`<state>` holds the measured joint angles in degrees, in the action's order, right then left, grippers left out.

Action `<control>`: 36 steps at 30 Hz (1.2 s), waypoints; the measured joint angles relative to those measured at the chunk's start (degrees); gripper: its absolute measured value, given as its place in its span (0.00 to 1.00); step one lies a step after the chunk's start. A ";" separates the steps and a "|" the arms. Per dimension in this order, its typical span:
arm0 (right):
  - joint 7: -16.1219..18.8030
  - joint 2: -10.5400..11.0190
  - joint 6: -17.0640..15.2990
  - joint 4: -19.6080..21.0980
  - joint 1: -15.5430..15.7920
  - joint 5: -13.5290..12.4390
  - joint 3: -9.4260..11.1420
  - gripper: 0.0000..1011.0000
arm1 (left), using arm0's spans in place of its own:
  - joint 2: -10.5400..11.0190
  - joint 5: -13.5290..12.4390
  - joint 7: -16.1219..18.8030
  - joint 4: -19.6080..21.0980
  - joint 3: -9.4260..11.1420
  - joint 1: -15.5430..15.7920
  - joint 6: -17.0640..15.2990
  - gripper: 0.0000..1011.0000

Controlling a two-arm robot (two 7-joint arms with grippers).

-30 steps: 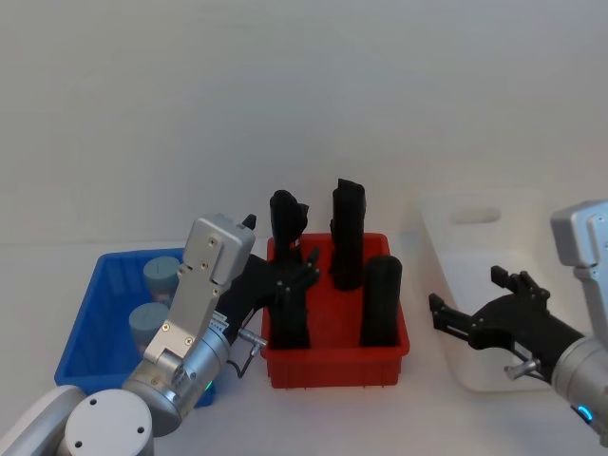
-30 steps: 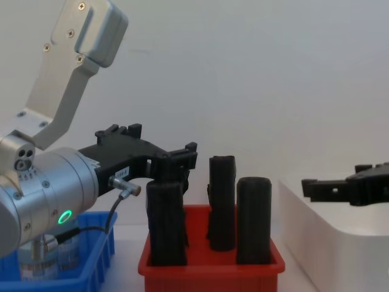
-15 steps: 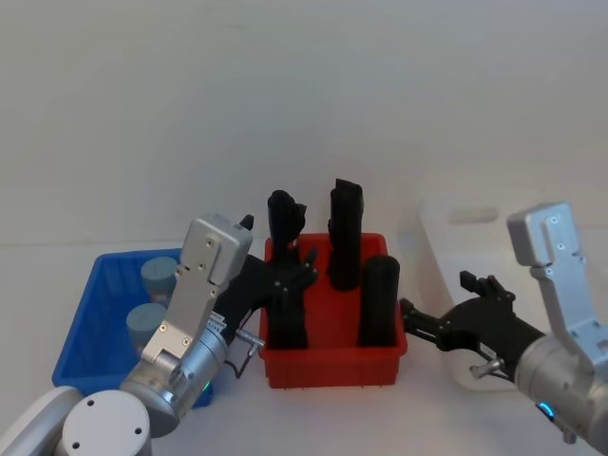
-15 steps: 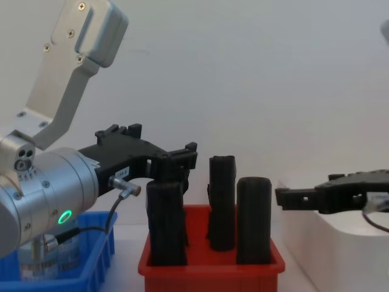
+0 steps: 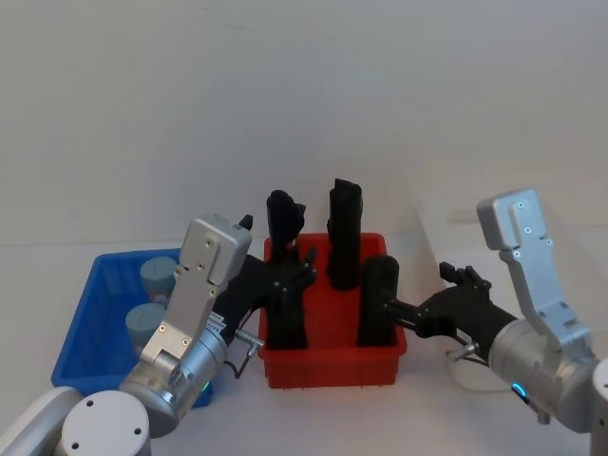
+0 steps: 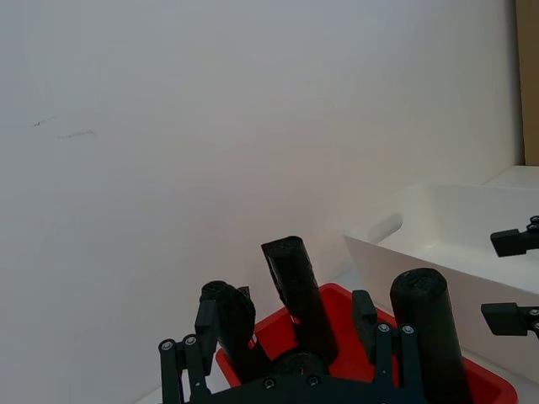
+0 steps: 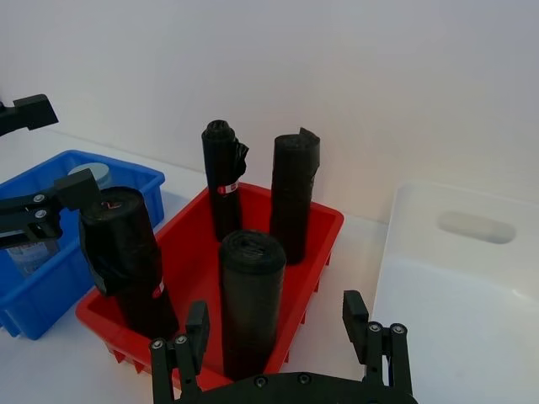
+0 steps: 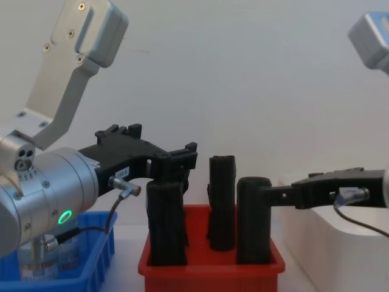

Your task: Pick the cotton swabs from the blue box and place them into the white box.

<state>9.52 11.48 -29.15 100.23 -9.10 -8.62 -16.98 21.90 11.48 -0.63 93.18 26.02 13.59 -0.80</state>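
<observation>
Two cotton swabs jars with grey-blue lids stand in the blue box at the left; one also shows in the right wrist view. The white box sits at the right, partly behind my right arm. My left gripper hangs open over the left side of the red bin, right of the blue box, holding nothing. My right gripper is open and empty, left of the white box, its fingers level with the front right black roll.
The red bin stands between the two boxes and holds several tall black rolls. Both grippers are close to these rolls. Bare white table lies in front of the bins, and a white wall rises behind them.
My right gripper has moved left from over the white box to the red bin's right side, staying open. The left arm has not moved.
</observation>
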 joint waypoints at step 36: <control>1.33 -6.02 -0.53 -12.02 -6.95 5.28 -2.87 0.99 | 0.00 0.00 0.00 0.00 0.00 0.00 0.00 0.99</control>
<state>10.85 5.46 -29.67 88.21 -16.05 -3.34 -19.84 21.89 11.48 -0.63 93.18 26.02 13.59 -0.80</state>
